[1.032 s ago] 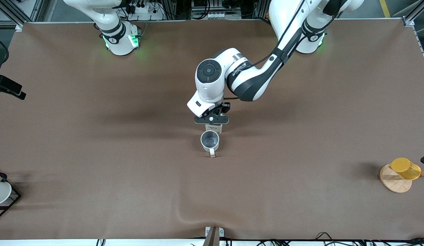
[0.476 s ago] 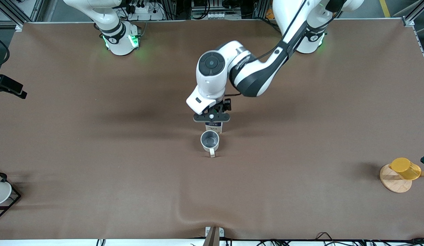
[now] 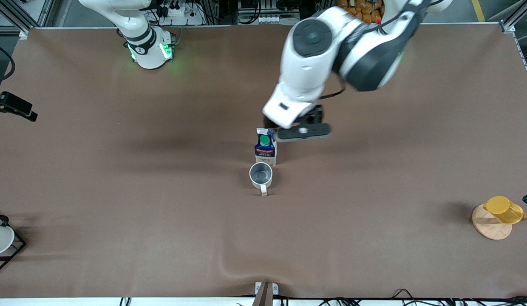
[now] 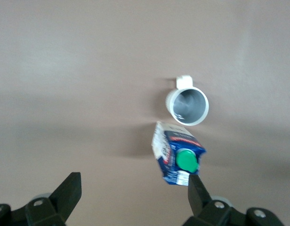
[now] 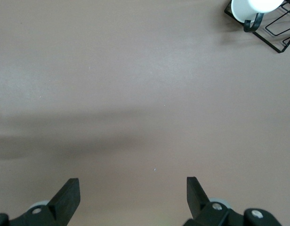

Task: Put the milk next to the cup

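Observation:
The milk (image 3: 265, 147), a dark blue carton with a green cap, stands upright on the brown table, free of any grip. Just nearer to the front camera, almost touching it, sits the pale grey cup (image 3: 261, 174) with its handle pointing toward that camera. My left gripper (image 3: 304, 131) hangs open and empty in the air, off to the side of the carton toward the left arm's end. The left wrist view shows the milk (image 4: 178, 157) and the cup (image 4: 186, 104) past the open left gripper (image 4: 133, 184). My right gripper (image 5: 132, 186) waits open over bare table.
A yellow cup (image 3: 503, 209) lies on a round wooden board (image 3: 486, 226) at the left arm's end, near the front edge. A white cup in a black wire frame (image 3: 0, 240) stands at the right arm's end, and that white cup (image 5: 255, 7) also shows in the right wrist view.
The left gripper opened and let go of the milk, then rose and drew back toward its base. The carton stays standing by the cup. The right arm has not moved.

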Available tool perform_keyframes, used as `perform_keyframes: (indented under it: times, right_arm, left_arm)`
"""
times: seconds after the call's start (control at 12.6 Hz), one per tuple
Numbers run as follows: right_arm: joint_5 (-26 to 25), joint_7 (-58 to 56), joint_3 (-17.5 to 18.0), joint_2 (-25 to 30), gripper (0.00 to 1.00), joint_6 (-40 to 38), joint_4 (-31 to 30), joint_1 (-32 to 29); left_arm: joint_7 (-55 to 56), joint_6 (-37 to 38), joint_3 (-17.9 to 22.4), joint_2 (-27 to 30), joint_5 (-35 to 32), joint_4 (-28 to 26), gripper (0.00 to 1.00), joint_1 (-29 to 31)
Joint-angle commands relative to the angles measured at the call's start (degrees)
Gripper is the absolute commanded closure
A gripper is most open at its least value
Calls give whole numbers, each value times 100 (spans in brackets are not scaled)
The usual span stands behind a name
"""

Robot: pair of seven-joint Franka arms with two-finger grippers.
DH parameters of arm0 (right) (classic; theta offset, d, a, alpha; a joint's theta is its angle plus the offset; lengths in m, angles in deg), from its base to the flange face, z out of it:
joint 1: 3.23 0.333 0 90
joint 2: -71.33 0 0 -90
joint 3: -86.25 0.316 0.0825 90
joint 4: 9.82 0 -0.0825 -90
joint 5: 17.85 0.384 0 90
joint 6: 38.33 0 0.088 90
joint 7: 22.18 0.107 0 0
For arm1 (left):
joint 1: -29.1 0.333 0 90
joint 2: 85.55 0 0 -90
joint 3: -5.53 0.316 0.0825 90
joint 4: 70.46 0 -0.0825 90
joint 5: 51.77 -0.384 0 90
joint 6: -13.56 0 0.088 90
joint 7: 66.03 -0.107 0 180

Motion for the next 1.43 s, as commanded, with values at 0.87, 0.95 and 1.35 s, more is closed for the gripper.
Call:
perform_keyframes:
  times: [0.87, 0.95, 1.35]
  right_arm:
    - [526, -73, 21, 16, 0, -118, -17, -339]
    - [545, -82, 21, 16, 0, -118, -17, -340]
    - [536, -73, 38, 16, 0, -197, -26, -279]
  left_arm:
    - [-990, 780, -3, 883, -26, -213, 0, 2087]
    - [-1165, 781, -3, 935, -26, -213, 0, 2158]
    - [-1912, 1166, -12, 1138, -8, -213, 0, 2659]
